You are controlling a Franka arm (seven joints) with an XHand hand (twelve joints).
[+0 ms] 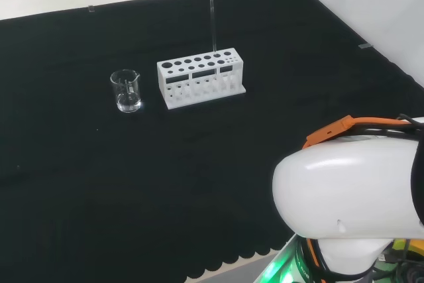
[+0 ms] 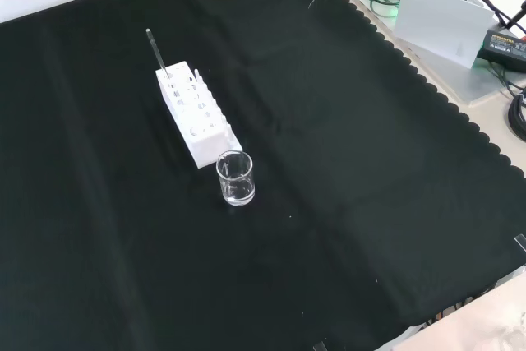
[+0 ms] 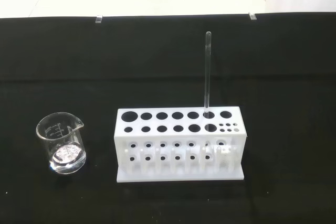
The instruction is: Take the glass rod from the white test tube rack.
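Note:
A white test tube rack (image 1: pixel 202 77) with several round holes stands on the black cloth, left of centre in the head view. A thin clear glass rod (image 1: pixel 212 28) stands upright in a hole of its back row, near the rack's right end in that view. In the front view the rack (image 2: pixel 197 117) runs away from the camera and the rod (image 2: pixel 156 51) rises from its far end. The wrist view faces the rack (image 3: pixel 178 140) from the front at some distance, and the rod (image 3: pixel 207 77) stands tall above the rack's top.
A small clear beaker (image 1: pixel 126 91) stands just left of the rack in the head view, and just in front of it in the front view (image 2: pixel 235 178). The arm's white link (image 1: pixel 351 190) bulks at lower right. A white box with cables (image 2: pixel 440 22) sits beyond the cloth's scalloped edge.

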